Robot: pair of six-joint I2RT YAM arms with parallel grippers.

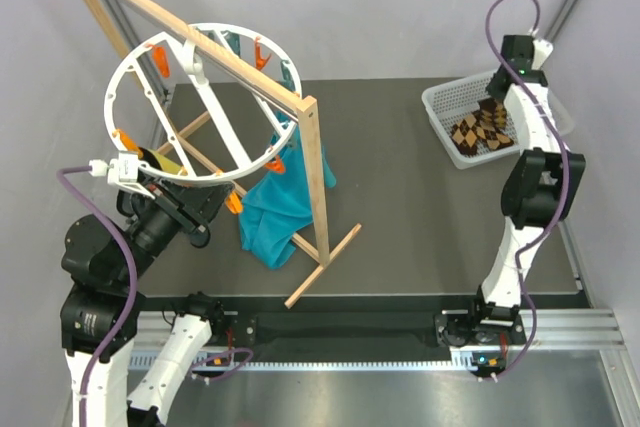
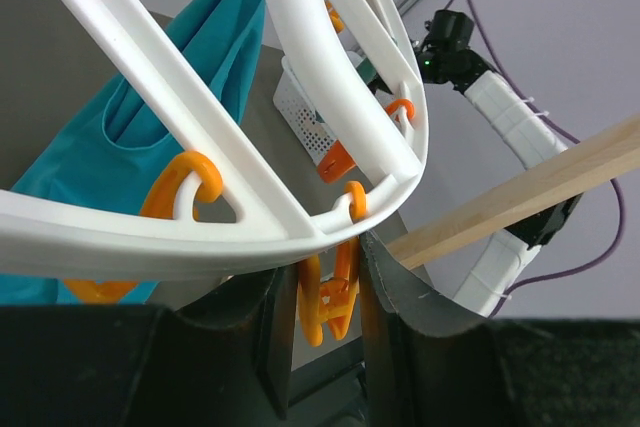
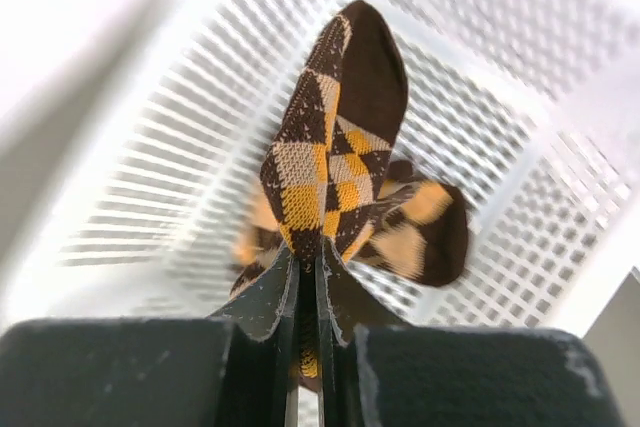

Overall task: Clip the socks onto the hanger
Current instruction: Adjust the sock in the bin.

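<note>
- Now we're at pickup: our right gripper [image 3: 308,282] pinches a sock [image 3: 335,137] above the basket [image 3: 500,17], far-right corner.
- Our left gripper [image 2: 322,307] straddles a clip [image 2: 338,292] on the hanger [image 2: 150,252] (squeeze unclear), near edge.
- Next, we let the sock go.

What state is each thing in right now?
Right gripper: jaws shut on sock, above basket.
Second sock: lying in basket.
Left gripper: jaws shut on clip.
Hanger: hanging on frame.
Teal cloth: hanging from hanger.

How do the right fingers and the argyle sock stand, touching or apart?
Touching. The right wrist view shows the right gripper pinching the sock between its fingers.
</note>
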